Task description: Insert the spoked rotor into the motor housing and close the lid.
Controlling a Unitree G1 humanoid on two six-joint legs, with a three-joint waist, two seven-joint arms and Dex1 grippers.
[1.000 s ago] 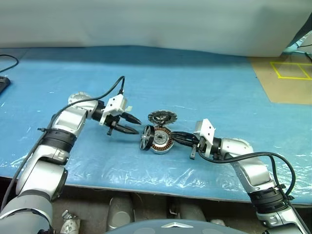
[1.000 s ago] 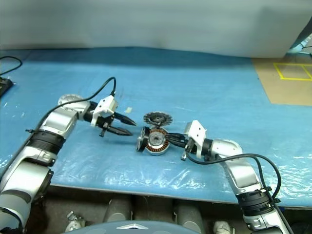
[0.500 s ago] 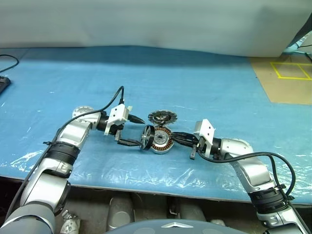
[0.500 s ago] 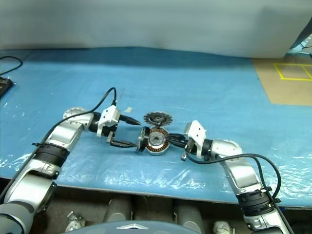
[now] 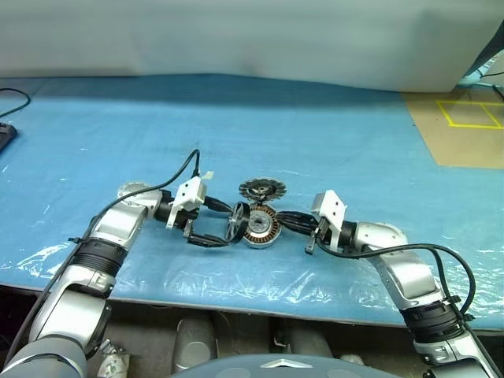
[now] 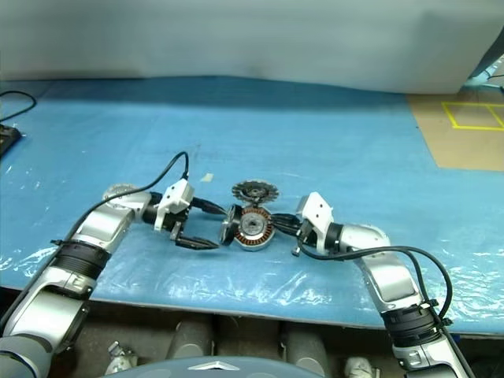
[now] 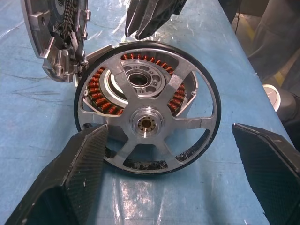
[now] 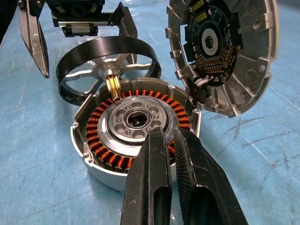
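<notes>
Compared with one second earlier, the left gripper (image 5: 213, 224) had descended a little, still above the blue mat (image 5: 331, 134), and spread its fingers from a narrow gap to a wide one. The fingers (image 7: 79, 168) now flanked the spoked rotor (image 5: 235, 223) on both sides without touching it. The rotor, motor housing and lid had kept their places, and the right gripper (image 8: 171, 140) had stayed where it was.

The spoked rotor stood on its rim, leaning against the 9 o'clock side of the motor housing (image 5: 261, 225). The housing lay flat on the mat, its copper windings facing up. The right gripper, jaws nearly closed, pinched the housing wall at its 3 o'clock side. The lid (image 5: 261, 190) stood just beyond the housing at 12 o'clock, hinged open, its inner face with the dark centre exposed.

The near mat edge lay close to the parts at 6 o'clock. Open mat extended widely toward 12 o'clock and to both sides. A tan board with yellow tape (image 5: 468, 118) lay at 2 o'clock.
</notes>
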